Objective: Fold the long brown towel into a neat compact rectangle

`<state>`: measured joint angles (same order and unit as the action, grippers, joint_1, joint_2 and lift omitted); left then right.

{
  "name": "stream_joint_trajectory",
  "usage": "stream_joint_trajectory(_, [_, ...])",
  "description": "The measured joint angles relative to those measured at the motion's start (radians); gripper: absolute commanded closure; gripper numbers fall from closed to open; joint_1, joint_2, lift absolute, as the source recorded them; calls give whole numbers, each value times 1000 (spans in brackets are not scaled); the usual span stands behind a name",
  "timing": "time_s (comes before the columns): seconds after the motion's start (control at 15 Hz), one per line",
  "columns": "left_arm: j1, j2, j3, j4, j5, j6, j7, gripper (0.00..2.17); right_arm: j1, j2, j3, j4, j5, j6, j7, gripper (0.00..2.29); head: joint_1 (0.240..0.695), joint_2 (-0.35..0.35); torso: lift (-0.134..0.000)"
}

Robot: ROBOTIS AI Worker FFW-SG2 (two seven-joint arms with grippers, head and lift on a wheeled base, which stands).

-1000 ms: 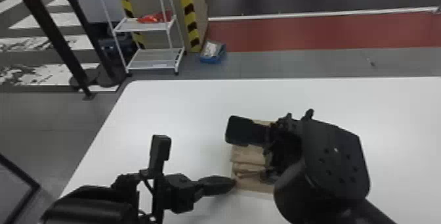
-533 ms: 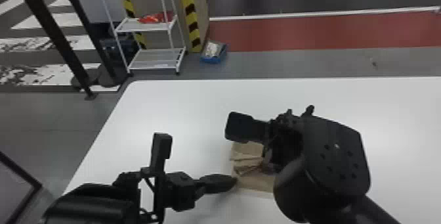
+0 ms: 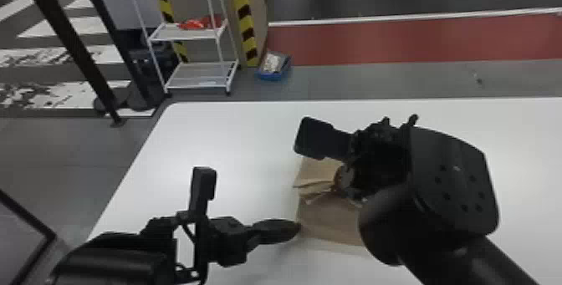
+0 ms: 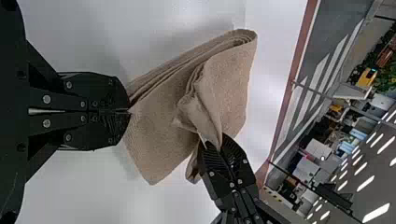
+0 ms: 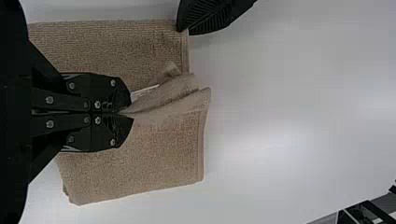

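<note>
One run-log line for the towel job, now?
towel: layered, bunched mid-way | left gripper: jaws shut at towel edge | right gripper: jaws shut on bunched part | neat rectangle: not yet

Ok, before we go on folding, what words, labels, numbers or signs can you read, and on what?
No words or numbers can be read.
Brown towel: the pale strip by the right gripper may be a label, but nothing on it is readable.
Yellow-and-black stripes: no readable lettering.
</note>
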<state>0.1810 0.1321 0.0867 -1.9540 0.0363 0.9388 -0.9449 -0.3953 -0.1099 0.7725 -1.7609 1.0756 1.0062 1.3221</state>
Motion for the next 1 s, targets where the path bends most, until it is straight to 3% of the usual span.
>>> stream_joint_trajectory(0.2, [0, 1, 24, -17, 10, 10, 2, 1558, 0, 0, -12, -11, -5, -1, 2, 1207, 695, 178, -124])
stream_joint_trajectory(0.4, [1, 3, 40, -34, 14, 34, 2, 265, 5, -2, -13, -10, -5, -2, 3, 1207, 695, 186, -124])
stream_joint_trajectory(0.47, [1, 3, 39, -36, 13, 35, 0, 97, 5, -2, -13, -9, -5, -3, 3, 1207, 695, 186, -124])
stream_joint_trajectory(0.6, [2, 4, 36, -36, 10, 36, 3, 154, 3, -2, -13, -8, -5, -4, 3, 1207, 695, 185, -124])
stream_joint_trajectory(0.73, [1, 3, 37, -36, 10, 36, 6, 370, 2, -2, -13, -7, -5, -4, 3, 1207, 695, 185, -124])
stream_joint_trajectory(0.87, [1, 2, 37, -36, 17, 29, -2, 788, 1, -2, -14, -3, -5, -4, 2, 1207, 695, 181, -124])
stream_joint_trajectory(1.0, [3, -4, 25, -36, 22, 5, -11, 1676, -1, -2, -14, 0, -5, -4, 2, 1210, 695, 171, -124])
